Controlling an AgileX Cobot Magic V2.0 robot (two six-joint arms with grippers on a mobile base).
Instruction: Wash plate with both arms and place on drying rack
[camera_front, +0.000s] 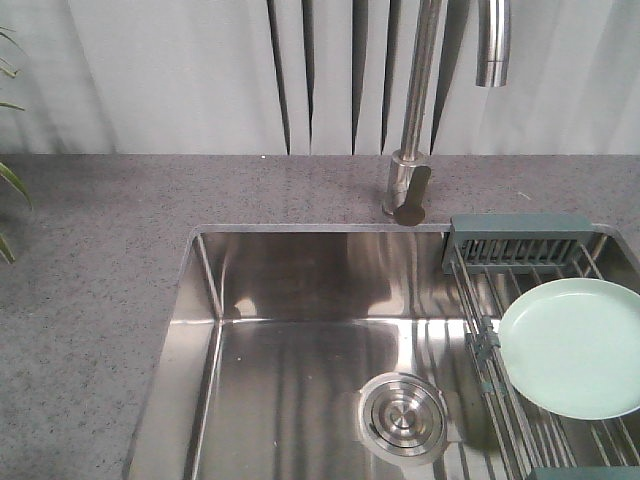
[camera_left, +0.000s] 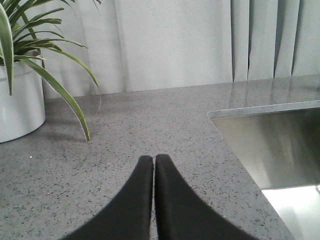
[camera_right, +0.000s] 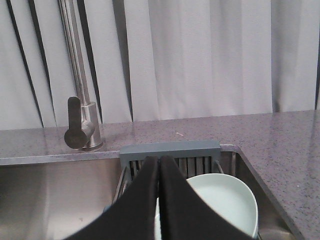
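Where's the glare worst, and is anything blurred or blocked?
Front view: bright streaks on the sink floor; plate sharp and evenly lit. Left wrist view: washed-out patch at the basin's lower right. Right wrist view: shut right gripper blocks part of the plate.

Only gripper fingers show. The left gripper (camera_left: 153, 162) at the lower centre of its wrist view has two matte black fingers, broad-based, curving to narrow tips. The right gripper (camera_right: 159, 162) looks identical: smooth, black, unmarked.
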